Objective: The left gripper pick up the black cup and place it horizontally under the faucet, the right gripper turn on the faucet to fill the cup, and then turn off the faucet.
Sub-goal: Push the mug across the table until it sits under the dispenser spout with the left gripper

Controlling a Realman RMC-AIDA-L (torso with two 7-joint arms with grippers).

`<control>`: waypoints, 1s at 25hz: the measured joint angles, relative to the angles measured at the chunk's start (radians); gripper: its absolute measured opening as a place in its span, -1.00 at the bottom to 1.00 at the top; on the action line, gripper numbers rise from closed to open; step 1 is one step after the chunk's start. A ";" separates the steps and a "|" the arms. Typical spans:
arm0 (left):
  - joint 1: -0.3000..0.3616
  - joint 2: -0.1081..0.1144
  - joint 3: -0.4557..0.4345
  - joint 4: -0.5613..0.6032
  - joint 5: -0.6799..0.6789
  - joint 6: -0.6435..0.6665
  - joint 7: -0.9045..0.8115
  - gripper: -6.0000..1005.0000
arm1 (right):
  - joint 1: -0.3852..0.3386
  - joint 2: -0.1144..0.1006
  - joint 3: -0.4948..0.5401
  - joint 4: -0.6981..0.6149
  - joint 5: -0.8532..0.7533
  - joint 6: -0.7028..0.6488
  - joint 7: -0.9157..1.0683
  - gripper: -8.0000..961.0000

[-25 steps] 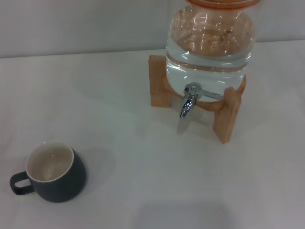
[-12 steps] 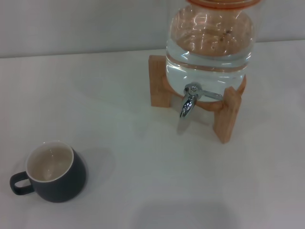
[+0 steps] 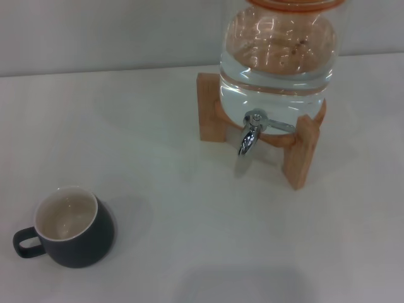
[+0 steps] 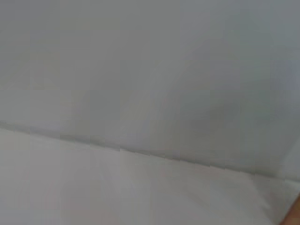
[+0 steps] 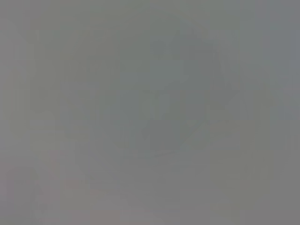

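Showing neither gripper in any view, so their grip cannot be told; the black cup (image 3: 72, 228) stands upright at the white table's (image 3: 189, 252) near left, well apart from the faucet (image 3: 250, 131) on the glass jar (image 3: 278, 57)

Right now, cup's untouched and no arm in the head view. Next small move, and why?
Probably bring the left end effector in over the black cup. The cup stands upright on the table, near the robot's left, well apart from the faucet, so nothing can be filled yet. Neither end effector shows in any view.
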 joint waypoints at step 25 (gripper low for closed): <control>0.478 0.001 0.789 0.038 -0.581 0.510 0.621 0.73 | -0.032 0.004 0.008 -0.076 0.001 -0.040 0.030 0.65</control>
